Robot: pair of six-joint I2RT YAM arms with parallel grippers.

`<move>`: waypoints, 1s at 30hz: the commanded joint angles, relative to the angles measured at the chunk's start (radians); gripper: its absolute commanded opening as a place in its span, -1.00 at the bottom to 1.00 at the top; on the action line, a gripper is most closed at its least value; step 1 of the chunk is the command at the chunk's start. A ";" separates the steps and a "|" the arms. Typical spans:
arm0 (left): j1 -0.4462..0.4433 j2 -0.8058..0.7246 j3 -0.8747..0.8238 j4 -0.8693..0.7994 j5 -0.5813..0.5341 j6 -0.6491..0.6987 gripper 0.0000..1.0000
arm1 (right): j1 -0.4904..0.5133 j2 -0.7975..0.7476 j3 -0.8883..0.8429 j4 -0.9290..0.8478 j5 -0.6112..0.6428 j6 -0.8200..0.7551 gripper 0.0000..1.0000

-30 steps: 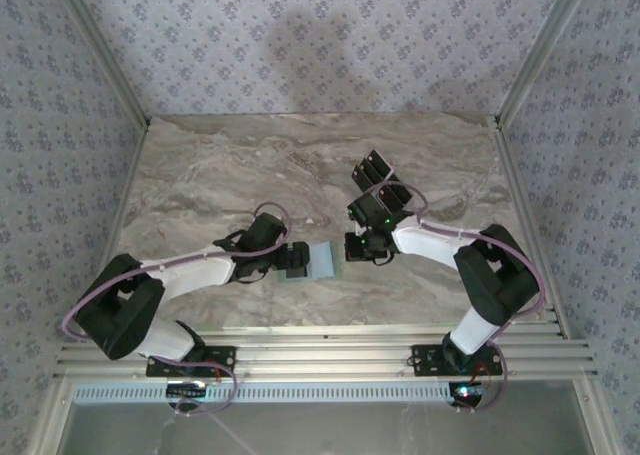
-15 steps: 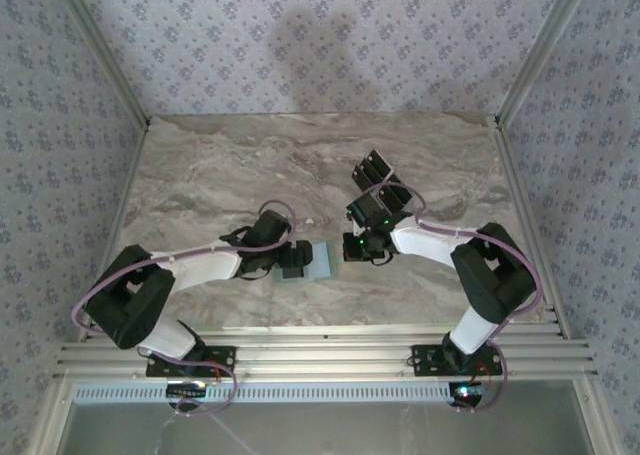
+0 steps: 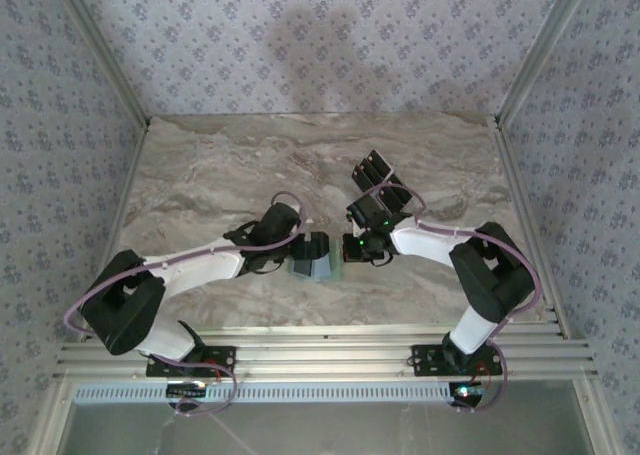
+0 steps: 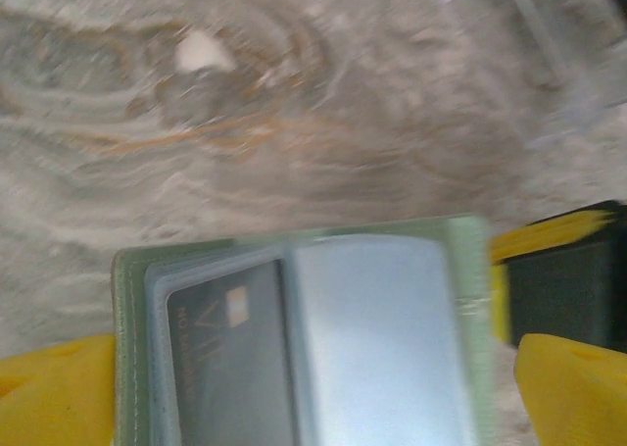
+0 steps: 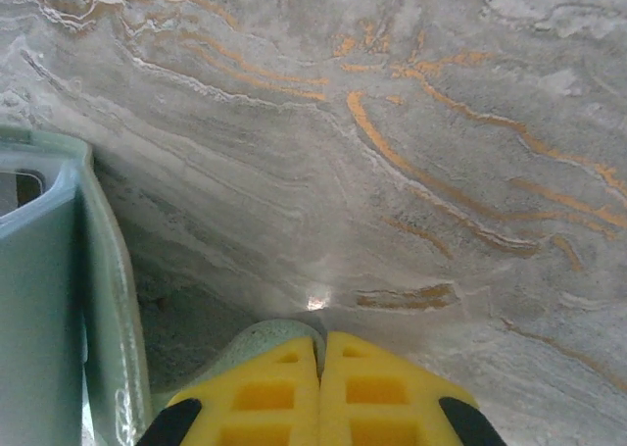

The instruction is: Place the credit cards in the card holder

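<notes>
Marbled tabletop, patterned walls, left tool spread astride card holder, right tool closed, touching its flap

You see pale lettering on the black credit card inside the card holder, but it is too blurred to read.

Marble-patterned tabletop — grey, orange veins; floral wallpaper walls; metal rail at near edge.
</notes>
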 commanded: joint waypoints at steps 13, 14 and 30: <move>-0.121 0.153 0.127 0.090 -0.005 -0.082 0.99 | -0.065 -0.122 -0.067 -0.010 -0.016 0.033 -0.41; -0.121 0.159 0.124 0.093 -0.004 -0.086 1.00 | -0.069 -0.142 -0.076 -0.016 -0.014 0.034 -0.37; -0.111 0.218 0.222 -0.003 -0.026 -0.056 1.00 | -0.113 -0.574 -0.275 -0.100 -0.005 0.159 -0.24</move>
